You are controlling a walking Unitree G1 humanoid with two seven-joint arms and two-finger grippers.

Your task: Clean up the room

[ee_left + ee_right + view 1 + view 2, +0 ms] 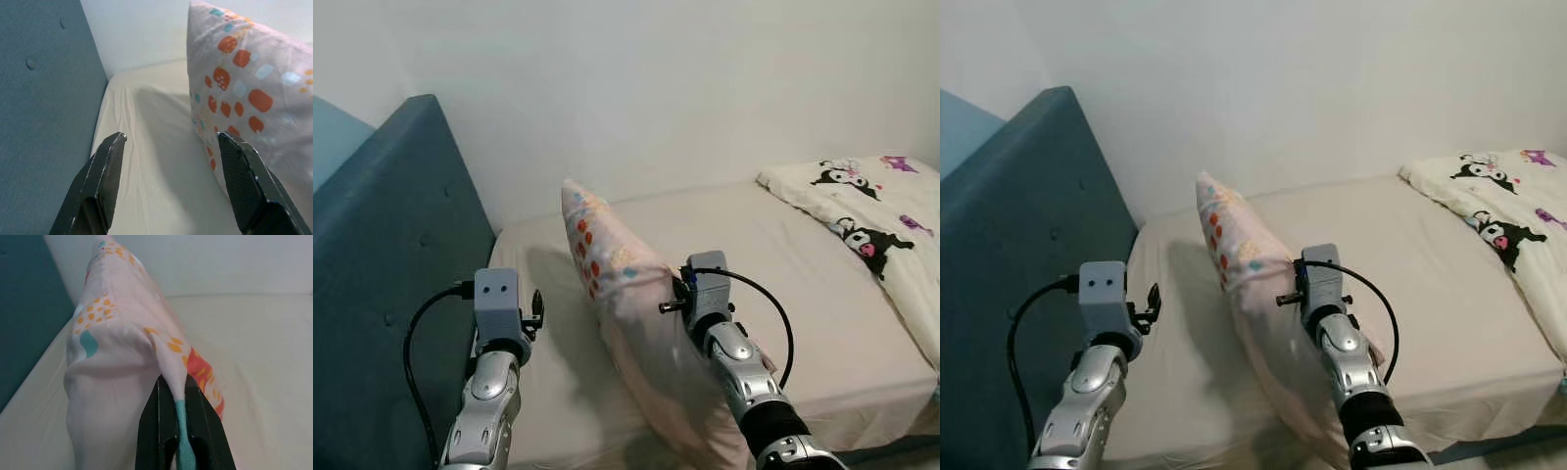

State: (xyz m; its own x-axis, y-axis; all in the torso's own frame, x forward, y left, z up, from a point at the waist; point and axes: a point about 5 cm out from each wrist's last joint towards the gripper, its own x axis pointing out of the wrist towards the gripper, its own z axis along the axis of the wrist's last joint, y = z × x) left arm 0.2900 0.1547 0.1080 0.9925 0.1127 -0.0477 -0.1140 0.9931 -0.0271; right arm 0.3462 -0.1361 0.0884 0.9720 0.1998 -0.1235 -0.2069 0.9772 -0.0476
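Right wrist view: pincer [178, 382] pinches pale pink, orange-spotted pillow [117, 333].

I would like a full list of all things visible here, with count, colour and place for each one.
pillow: one, pale pink with orange and teal spots, standing on edge on the bed near the headboard
bed: one, cream sheet, against the white wall
headboard: one, teal, padded, at the robot's left
blanket: one, cream with cartoon prints, at the bed's far right
wall: white, behind the bed
left end effector: open, beside the pillow
right end effector: shut on the pillow's edge
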